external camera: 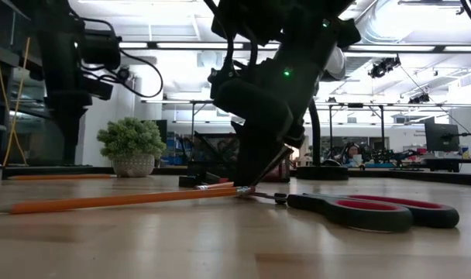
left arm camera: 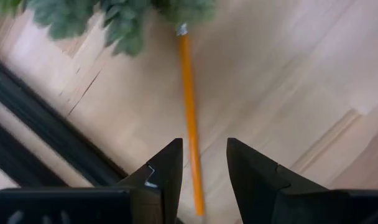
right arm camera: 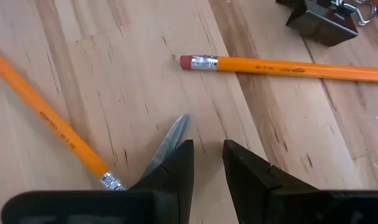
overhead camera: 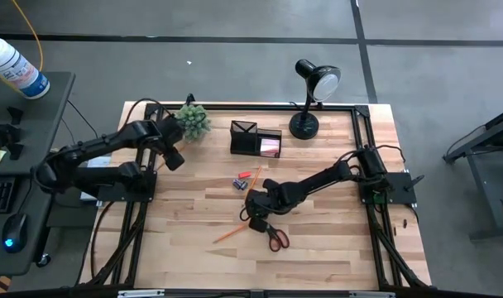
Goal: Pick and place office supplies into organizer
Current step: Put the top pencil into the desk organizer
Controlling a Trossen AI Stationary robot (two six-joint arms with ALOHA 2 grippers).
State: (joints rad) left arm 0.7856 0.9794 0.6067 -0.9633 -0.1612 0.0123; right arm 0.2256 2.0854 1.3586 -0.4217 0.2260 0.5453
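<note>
Pale striped-grain wooden worktop (overhead camera: 318, 248) with a black frame. Three orange wooden pencils (right arm camera: 282, 67) with pink erasers and silver ferrules, red-and-black handled steel scissors (overhead camera: 275, 238), a black boxy plastic organizer (overhead camera: 250, 139) showing a pink pad (overhead camera: 270, 146) inside, and a fuzzy green plant ball (overhead camera: 194, 121) at 11 o'clock.

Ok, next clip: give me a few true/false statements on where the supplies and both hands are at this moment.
1. The right hand is down at the blade end of the red-handled scissors. True.
2. The scissors stand in the organizer. False: they lie flat on the table.
3. A pink sticky-note pad sits in the organizer's lower compartment. True.
4. The left hand grips a pencil. False: its fingers are open above one lying near the plant.
5. The desk lamp lies tipped over. False: it stands upright.
</note>
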